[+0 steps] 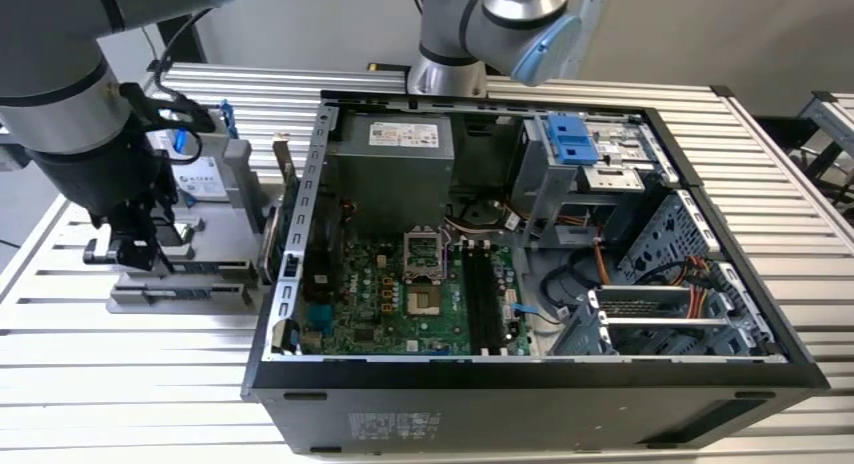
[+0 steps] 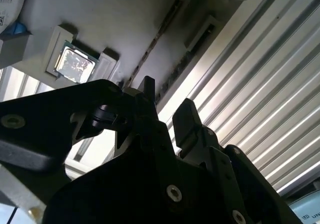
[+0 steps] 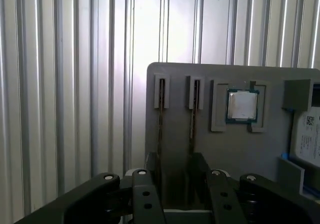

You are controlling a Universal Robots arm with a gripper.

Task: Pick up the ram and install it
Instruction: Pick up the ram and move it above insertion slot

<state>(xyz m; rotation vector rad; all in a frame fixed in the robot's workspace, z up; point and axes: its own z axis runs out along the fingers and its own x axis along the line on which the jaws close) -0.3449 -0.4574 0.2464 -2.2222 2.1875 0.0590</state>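
Grey plastic tray (image 3: 230, 154) on the ribbed aluminium desk (image 3: 60, 84), and I've got the black jaws hanging just over it, spread apart and clamped on nothing. In the first wrist view I count two ram sticks, one (image 3: 160, 119) and its twin (image 3: 192, 121). They stand on edge in narrow slots, thin dark lines side by side, right by the jaws. One square silver processor (image 3: 242, 105) sits beside them. The exterior view gives me the open black case (image 1: 534, 384) with its green motherboard (image 1: 387, 294). The tray is at 9 o'clock from it.
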